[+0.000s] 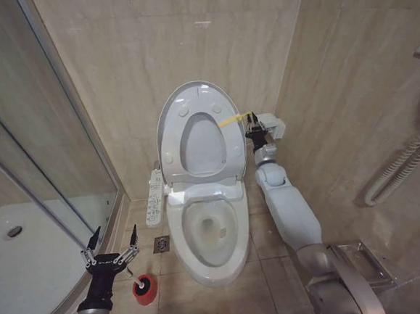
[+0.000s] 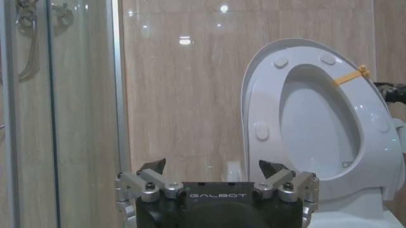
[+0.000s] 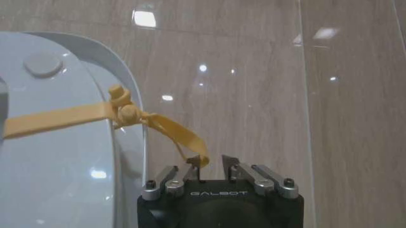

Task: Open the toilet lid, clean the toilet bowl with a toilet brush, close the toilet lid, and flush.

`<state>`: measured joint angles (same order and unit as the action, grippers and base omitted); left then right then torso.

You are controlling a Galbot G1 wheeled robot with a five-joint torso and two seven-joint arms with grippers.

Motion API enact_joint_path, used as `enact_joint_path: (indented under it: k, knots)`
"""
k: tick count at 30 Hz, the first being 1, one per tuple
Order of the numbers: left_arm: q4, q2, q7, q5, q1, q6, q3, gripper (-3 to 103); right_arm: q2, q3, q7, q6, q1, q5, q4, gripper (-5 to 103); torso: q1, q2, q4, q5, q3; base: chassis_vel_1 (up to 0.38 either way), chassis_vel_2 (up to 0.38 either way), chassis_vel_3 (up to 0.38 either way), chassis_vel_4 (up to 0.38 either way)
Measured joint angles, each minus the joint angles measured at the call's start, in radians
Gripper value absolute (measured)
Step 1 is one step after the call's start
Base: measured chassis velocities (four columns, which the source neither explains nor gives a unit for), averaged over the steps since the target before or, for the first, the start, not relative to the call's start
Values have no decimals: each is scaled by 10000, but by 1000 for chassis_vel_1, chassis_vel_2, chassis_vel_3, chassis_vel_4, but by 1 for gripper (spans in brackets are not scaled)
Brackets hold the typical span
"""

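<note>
White plastic stands upright against the beige tiled wall (image 1: pixel 186 35): the toilet lid (image 1: pixel 171 120) is raised, with the ring-shaped seat (image 1: pixel 228 152) lifted flat against it, and small round bumpers show on their exposed faces. A yellow band (image 1: pixel 229 119) is tied round the seat's rim on the robot's right, its loose tail trailing off the edge. The right gripper (image 1: pixel 252 130) is held up just beside that edge; in the right wrist view its fingers (image 3: pixel 233 164) are nearly together, and the tail of the band (image 3: pixel 184 137) hangs down to one finger, though whether it is pinched cannot be told. Below, the toilet bowl (image 1: pixel 236 253) lies uncovered, with a brownish stain near the bottom of its basin. A white side control panel (image 1: pixel 153 198) juts out from the toilet on the robot's left. The left gripper (image 1: pixel 112 247) is low on the robot's left, between the glass shower screen (image 1: pixel 49 140) and the bowl, with its jaws spread wide and nothing between them. Just beside and below it, the toilet brush (image 1: pixel 142 287) sits in its red holder on the floor, its white handle sticking up, apart from the fingers.
</note>
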<state>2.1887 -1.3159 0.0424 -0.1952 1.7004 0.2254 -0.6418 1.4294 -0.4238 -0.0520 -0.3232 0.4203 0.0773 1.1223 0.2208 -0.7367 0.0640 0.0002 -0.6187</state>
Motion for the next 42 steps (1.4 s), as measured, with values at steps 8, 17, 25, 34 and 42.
enact_joint_path:
  k: [8, 17, 25, 34, 42]
  knots:
    - [0, 0, 0, 0, 0, 0, 0, 99, -273, 120, -69, 145, 678, 315, 1025, 36, -1, 0, 4, -3, 1, 0, 0, 0, 0]
    - [0, 0, 0, 0, 1, 0, 0, 99, -666, 298, -47, 383, 1548, 854, 2229, 63, -2, -1, -1, -3, 1, 0, 0, 0, 0]
    - [1, -1, 0, 0, -1, 0, 0, 99, -911, 225, 6, 393, 2028, 925, 2666, 100, -2, -2, -4, -2, 1, 0, 0, 0, 0]
    - [0, -1, 0, 0, 0, 0, 0, 99, -1049, 223, -57, 330, 2710, 1109, 3334, 100, -2, -2, -2, -1, 1, 0, 0, 0, 0]
    - [0, 0, -1, 0, 0, 1, 0, 99, -1454, 172, -148, 478, 4415, 1636, 5038, 100, -2, -2, 2, -2, 2, 0, 0, 0, 0]
